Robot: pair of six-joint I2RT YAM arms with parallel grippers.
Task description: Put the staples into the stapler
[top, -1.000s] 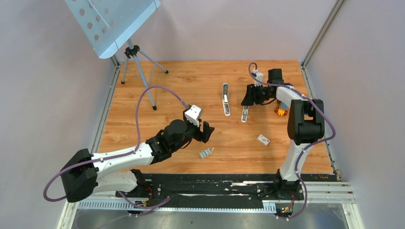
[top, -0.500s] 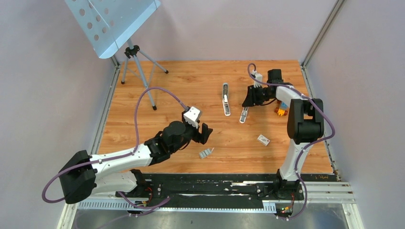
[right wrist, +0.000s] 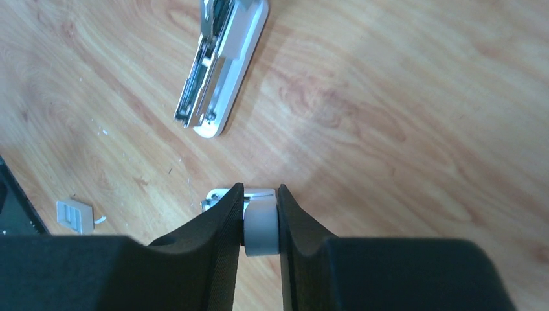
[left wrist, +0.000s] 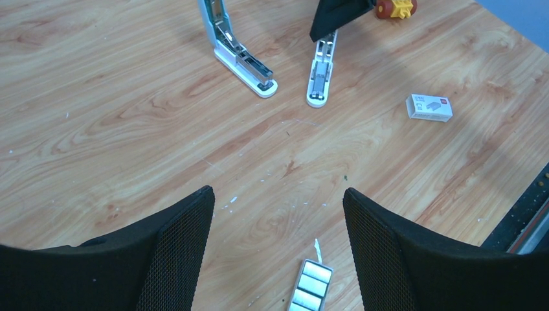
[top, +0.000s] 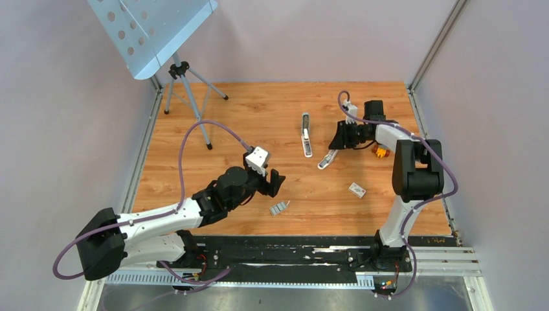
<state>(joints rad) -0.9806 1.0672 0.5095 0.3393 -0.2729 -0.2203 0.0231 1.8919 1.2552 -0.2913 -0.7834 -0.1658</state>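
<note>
The staples (top: 278,208) lie flat on the wooden table; in the left wrist view the staples (left wrist: 311,286) sit just below and between my open fingers. My left gripper (top: 277,183) (left wrist: 278,191) is open and empty above them. My right gripper (top: 335,146) (right wrist: 260,188) is shut on one end of a slim pale stapler (top: 325,159) (right wrist: 261,227), which rests tilted on the table and also shows in the left wrist view (left wrist: 320,81). A second stapler (top: 306,135) (left wrist: 236,55) (right wrist: 223,65) lies hinged open with its metal channel showing, just left of the held one.
A small white box (top: 357,190) (left wrist: 428,107) lies right of the staples. A colourful toy-brick block (top: 380,151) (left wrist: 395,6) sits to the right of the right gripper. A tripod with a perforated metal panel (top: 181,71) stands at the far left. A black rail (top: 291,249) runs along the near edge.
My left gripper has moved slightly nearer and lower, toward the staples. My right gripper has swung the held stapler so its near end now points more to the left.
</note>
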